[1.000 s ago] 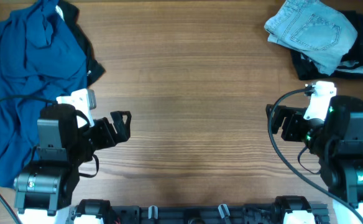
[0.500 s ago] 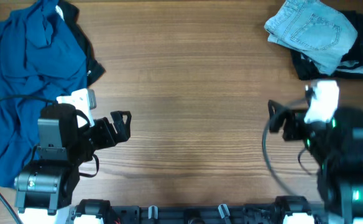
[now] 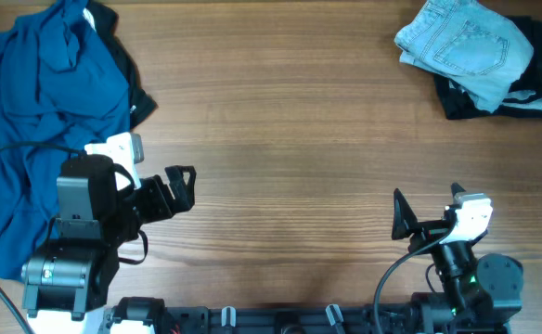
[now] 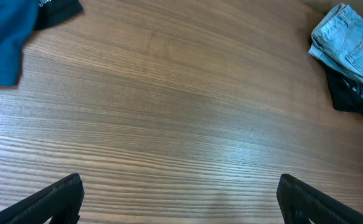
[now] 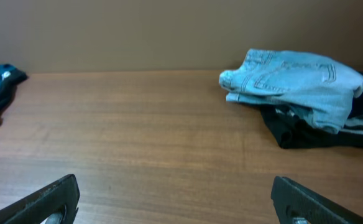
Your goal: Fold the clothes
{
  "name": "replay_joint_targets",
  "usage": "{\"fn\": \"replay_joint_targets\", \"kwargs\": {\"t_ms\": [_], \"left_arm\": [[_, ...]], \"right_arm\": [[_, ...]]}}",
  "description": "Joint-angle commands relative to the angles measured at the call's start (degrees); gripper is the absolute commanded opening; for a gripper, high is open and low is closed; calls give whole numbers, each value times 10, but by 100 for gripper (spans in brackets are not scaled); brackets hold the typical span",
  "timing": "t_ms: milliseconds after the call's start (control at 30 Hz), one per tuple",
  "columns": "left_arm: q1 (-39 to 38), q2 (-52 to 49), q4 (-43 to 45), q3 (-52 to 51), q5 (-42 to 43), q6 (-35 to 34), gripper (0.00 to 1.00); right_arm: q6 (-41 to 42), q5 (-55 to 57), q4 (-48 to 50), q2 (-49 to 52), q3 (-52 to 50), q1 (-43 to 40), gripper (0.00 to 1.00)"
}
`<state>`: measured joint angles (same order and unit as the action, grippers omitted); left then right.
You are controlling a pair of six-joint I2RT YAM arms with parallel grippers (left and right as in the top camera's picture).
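Note:
A crumpled blue garment (image 3: 39,102) lies in a heap at the table's far left, over a black piece (image 3: 139,104). Folded light-blue jeans (image 3: 466,42) rest on a black garment (image 3: 522,97) at the back right. My left gripper (image 3: 182,188) is open and empty over bare wood, right of the blue heap. My right gripper (image 3: 426,206) is open and empty near the front edge, well short of the jeans. The left wrist view shows open fingers (image 4: 51,199) over bare wood. The right wrist view shows the jeans (image 5: 299,78) far ahead.
The wooden table (image 3: 290,139) spreads between the two piles. The blue heap's edge (image 4: 1,37) and the jeans (image 4: 349,46) sit at the left wrist view's upper corners. A brown wall (image 5: 169,31) stands behind the table.
My right arm has drawn back toward the front edge and sits lower, away from the jeans. The left arm and both clothes piles have not moved.

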<state>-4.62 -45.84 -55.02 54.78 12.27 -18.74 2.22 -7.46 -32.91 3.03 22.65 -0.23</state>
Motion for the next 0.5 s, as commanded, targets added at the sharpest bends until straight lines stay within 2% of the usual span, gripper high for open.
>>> {"fn": "replay_joint_targets", "kwargs": {"t_ms": [0,133,367,433,467], "left_arm": [[-2,0,1,-2,-3,1,100],[-2,0,1,-2,-3,1,100],[-2,0,1,-2,-3,1,100],[-2,0,1,-2,-3,1,100],[-2,0,1,-2,-3,1,100]], "right_arm": [[-8,-5,30,-28,-34,7,100],[-26,-4,98,-29,-68,14,100],[-138,-2,313,-29,-191,14,100],[-143,-2,347,-29,-225,14,100],[-146,6,332,-29,-224,14,100]]}}
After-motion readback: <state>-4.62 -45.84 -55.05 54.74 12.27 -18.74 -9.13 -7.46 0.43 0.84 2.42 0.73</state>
